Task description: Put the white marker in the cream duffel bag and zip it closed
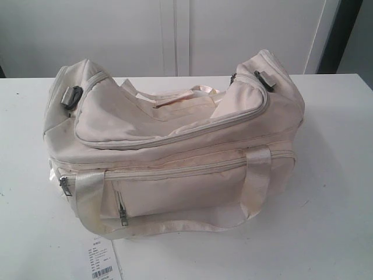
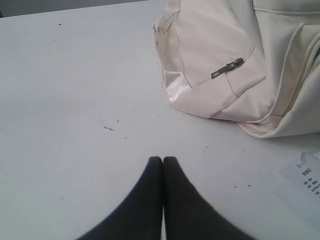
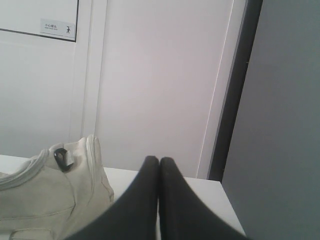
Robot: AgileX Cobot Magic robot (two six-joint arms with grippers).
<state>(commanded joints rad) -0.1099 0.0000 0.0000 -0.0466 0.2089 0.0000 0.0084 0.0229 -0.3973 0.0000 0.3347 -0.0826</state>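
Observation:
The cream duffel bag point(image 1: 175, 146) sits in the middle of the white table, its curved top flap lying down with the zip line along its front edge. One end of the duffel point(image 2: 240, 60) shows in the left wrist view, another end with a grey buckle point(image 3: 45, 195) in the right wrist view. My left gripper point(image 2: 163, 159) is shut and empty over bare table, apart from the bag. My right gripper point(image 3: 159, 158) is shut and empty, beside the bag's end and facing the wall. Neither gripper appears in the exterior view. The white marker is out of view.
A white barcoded paper tag point(image 1: 104, 261) lies on the table point(image 1: 326, 221) in front of the bag and its edge point(image 2: 307, 182) shows near my left gripper. White cabinet doors point(image 1: 186, 35) stand behind the table. A dark gap runs beside the wall panel point(image 3: 235, 90).

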